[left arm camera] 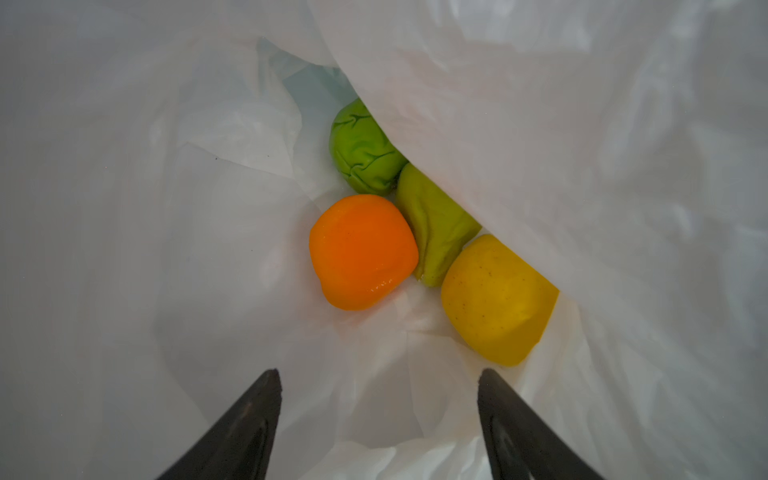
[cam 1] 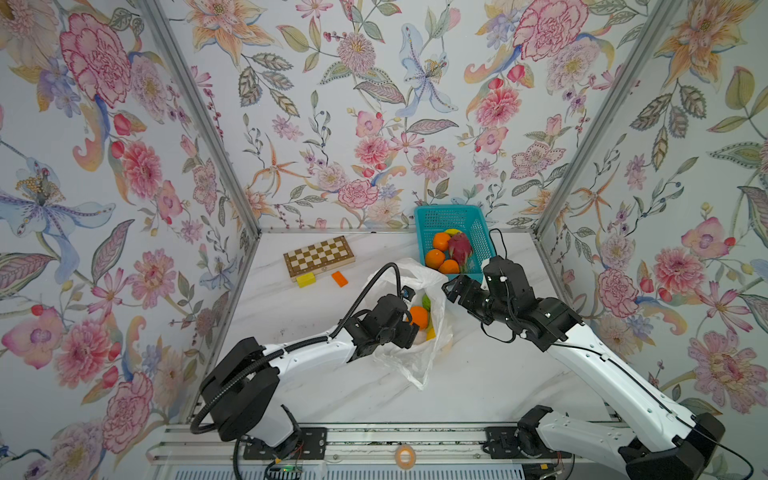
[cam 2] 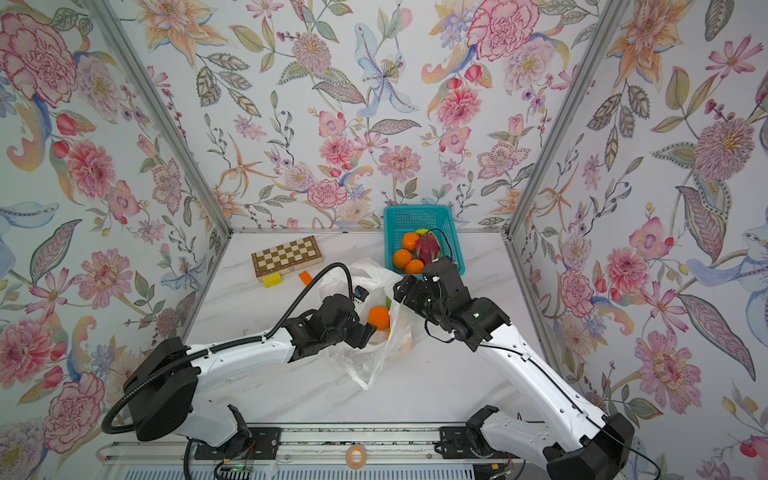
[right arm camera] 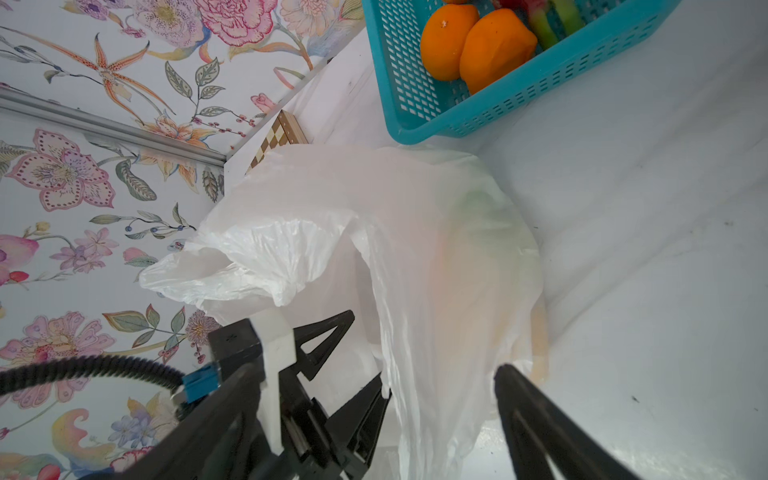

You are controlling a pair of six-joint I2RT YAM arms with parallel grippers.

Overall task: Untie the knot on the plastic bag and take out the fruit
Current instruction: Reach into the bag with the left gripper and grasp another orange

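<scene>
Left tool [left arm camera: 376, 374] is spread wide inside the plastic bag [cam 1: 415, 274], just short of an orange [left arm camera: 362, 251] — right tool [right arm camera: 376, 374] is spread too, with the bag's wall between its fingers.

Set high above the table's 6 o'clock edge in both top views, looking steeply down over the marble table [cam 1: 478, 386] from afar. On the left wrist, close inside the plastic bag [left arm camera: 540, 124], facing the fruit [left arm camera: 363, 251]. On the right wrist, near the bag's outside, facing the teal basket [right arm camera: 411, 83] at the table's 1 o'clock; bag and basket shared with both top views.
</scene>
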